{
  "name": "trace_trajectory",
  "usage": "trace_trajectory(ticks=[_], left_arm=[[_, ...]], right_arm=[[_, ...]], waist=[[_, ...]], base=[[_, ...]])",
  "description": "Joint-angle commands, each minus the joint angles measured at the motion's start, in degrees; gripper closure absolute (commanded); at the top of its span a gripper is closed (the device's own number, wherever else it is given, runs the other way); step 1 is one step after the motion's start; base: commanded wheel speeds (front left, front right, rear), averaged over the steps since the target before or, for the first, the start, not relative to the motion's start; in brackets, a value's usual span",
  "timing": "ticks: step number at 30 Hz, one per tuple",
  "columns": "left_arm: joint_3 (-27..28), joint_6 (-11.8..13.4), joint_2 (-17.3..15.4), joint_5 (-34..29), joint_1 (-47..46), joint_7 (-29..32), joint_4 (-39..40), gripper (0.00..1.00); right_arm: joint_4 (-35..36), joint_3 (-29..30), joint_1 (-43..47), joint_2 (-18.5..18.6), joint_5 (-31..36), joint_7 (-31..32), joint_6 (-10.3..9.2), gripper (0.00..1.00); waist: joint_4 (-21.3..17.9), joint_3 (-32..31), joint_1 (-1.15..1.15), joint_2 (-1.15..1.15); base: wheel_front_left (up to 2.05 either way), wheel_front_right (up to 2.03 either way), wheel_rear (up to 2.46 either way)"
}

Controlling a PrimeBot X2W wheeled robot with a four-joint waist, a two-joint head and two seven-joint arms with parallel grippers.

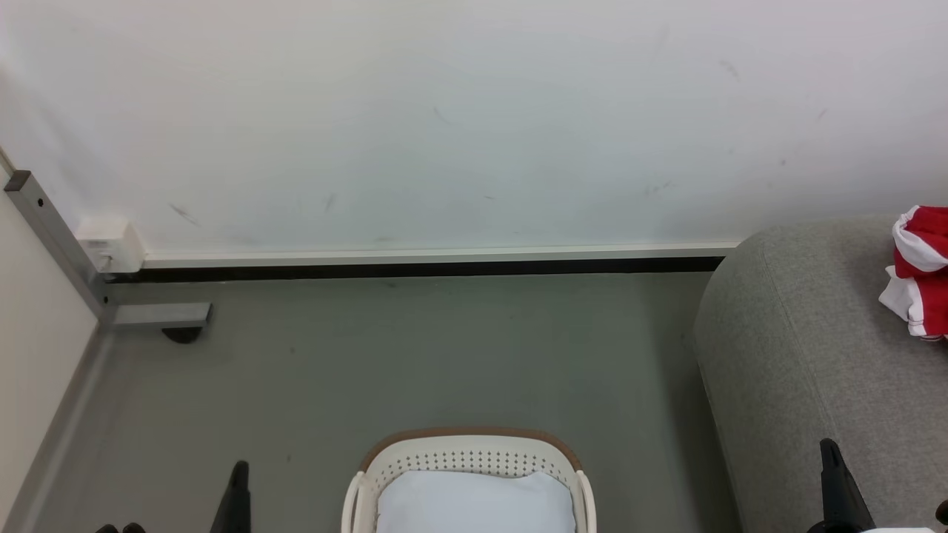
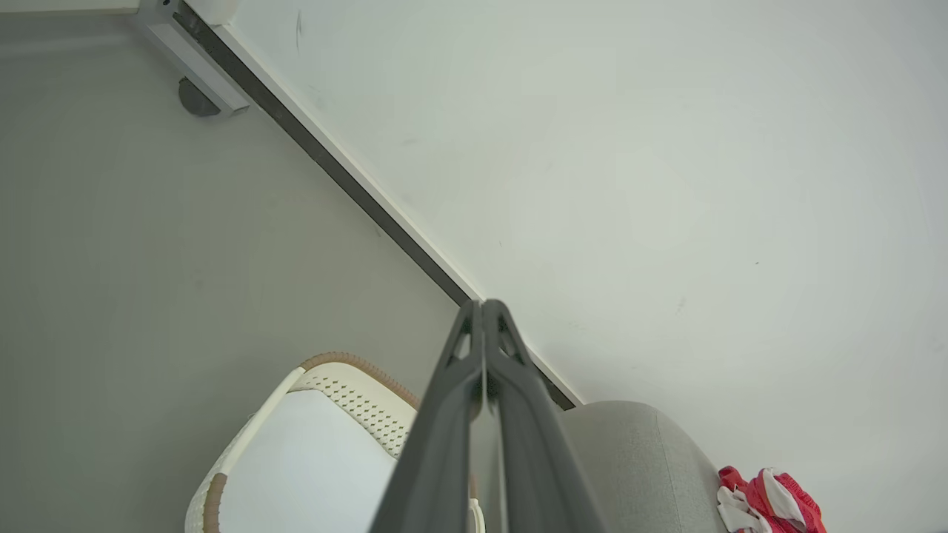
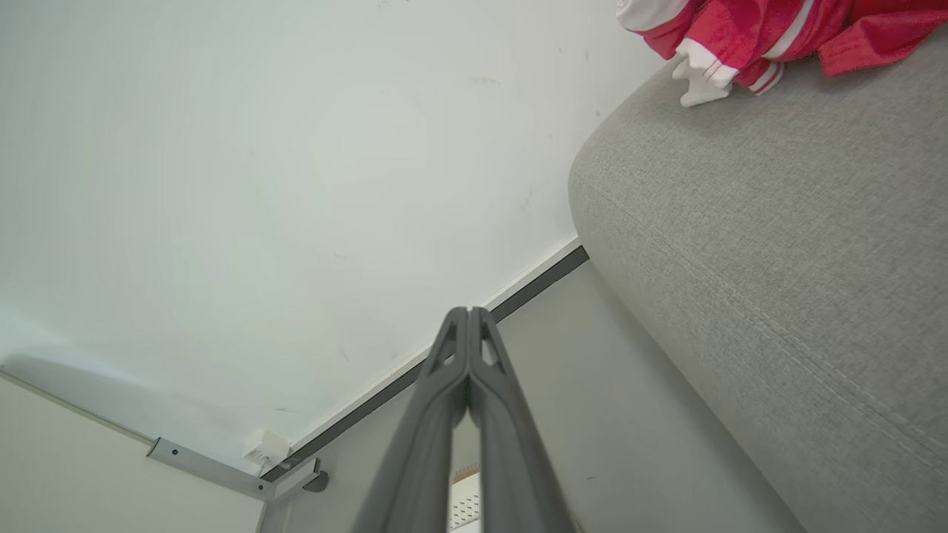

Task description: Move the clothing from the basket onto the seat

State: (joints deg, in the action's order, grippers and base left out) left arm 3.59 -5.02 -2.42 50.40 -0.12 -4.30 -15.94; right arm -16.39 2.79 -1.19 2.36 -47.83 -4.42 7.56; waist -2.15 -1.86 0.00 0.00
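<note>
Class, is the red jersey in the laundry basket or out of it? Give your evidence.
Out. The red jersey lies crumpled on the sofa seat; the visible part of the laundry basket holds a white cloth.

Plain indoor room, grey sofa (image 1: 800, 355), laundry basket (image 1: 468, 435), white wall (image 1: 474, 118)

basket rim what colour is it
The basket rim is brown, with a woven look; clearest in the left wrist view.
</note>
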Motion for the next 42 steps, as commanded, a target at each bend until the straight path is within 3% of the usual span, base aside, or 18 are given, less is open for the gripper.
trace_trajectory(ticks=[1,42], left_arm=[[0.4,-0.4,-0.4,1.8,-1.4,0.4,0.9,1.00],[2.1,-1.7,-0.6,26.1,-4.5,6.8,1.5,1.00]], right_arm=[[1.0,0.4,-1.7,0.5,-2.0,0.4,-0.05,1.00],[1.9,2.5,-3.9,0.7,-27.7,6.9,-0.09,1.00]], waist=[[0.0,0.0,0.00,0.00],[1.1,1.1,0.00,0.00]], base=[[0.00,0.00,0.00],[0.00,0.00,0.00]])
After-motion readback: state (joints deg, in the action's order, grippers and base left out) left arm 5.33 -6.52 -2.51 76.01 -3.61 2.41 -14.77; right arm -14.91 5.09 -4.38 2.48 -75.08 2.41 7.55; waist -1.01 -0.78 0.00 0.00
